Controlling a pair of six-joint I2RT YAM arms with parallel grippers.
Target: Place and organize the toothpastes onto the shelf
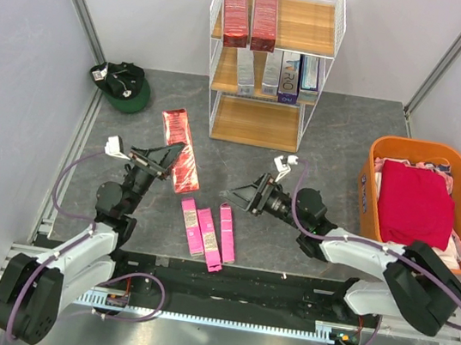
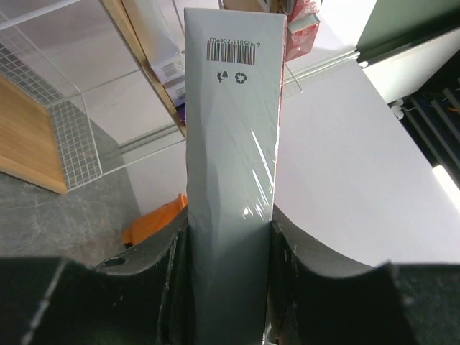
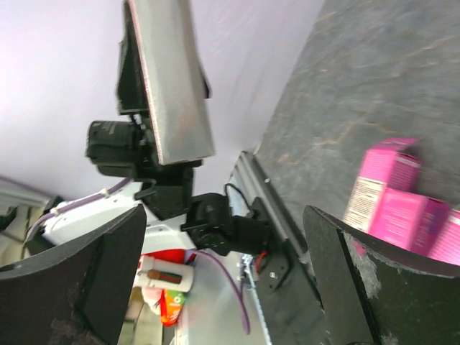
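Left wrist view is showing left fingers (image 2: pixel 129 302) gripping a long dark red cardboard toothpaste box (image 2: pixel 230 180), pointing lengthwise at the white wire shelf (image 2: pixel 68 144) (barcoded back showing only here); right fingers (image 3: pixel 374 287) are gaping empty over the tabletop (image 3: pixel 374 86).

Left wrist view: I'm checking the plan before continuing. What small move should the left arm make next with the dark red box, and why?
Probably hold the dark red box, clamped in the left gripper, out steady for the right gripper to take over, on its way to the top board of the shelf: two matching red boxes stand there with bare wood beside them.
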